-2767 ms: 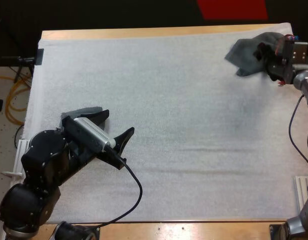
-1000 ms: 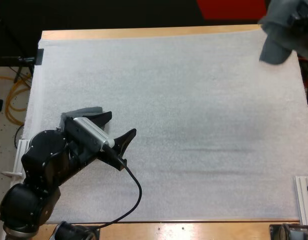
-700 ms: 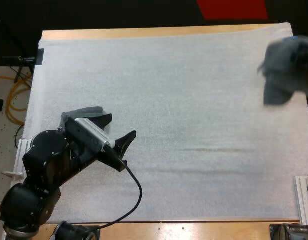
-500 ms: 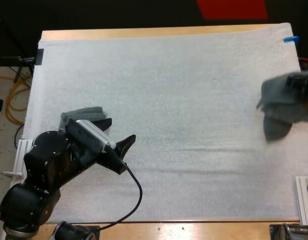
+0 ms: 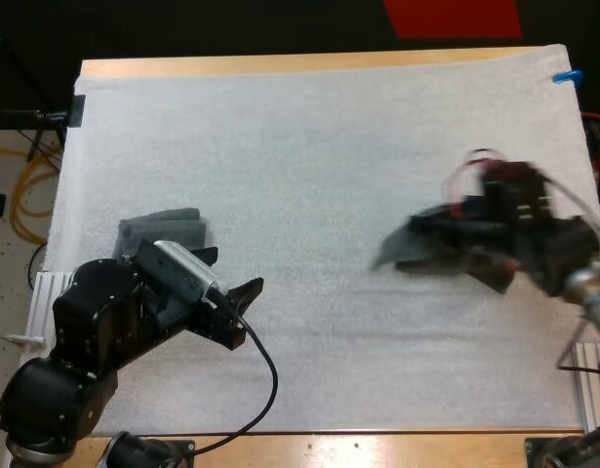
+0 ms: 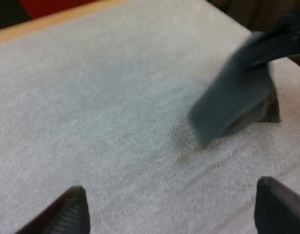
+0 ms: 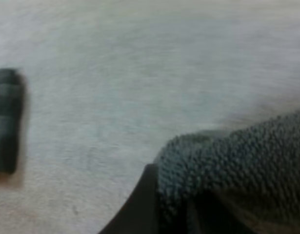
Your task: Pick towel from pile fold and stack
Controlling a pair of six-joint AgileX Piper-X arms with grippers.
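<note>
- The right claw is clamped on a dark grey-green towel over the right half of the white mat.
- The towel trails from the claw toward the middle of the mat. In the left wrist view it hangs at a slant with a shadow under it; I cannot tell if its lower corner touches the mat.
- In the right wrist view the towel lies bunched against a dark finger.
- The left claw is held high over the near left of the mat, its fingers spread apart with nothing between them.
- A folded stack of towels lies on the mat just beyond the left claw, well apart from the held towel.
- The mat covers the wooden surface.
</note>
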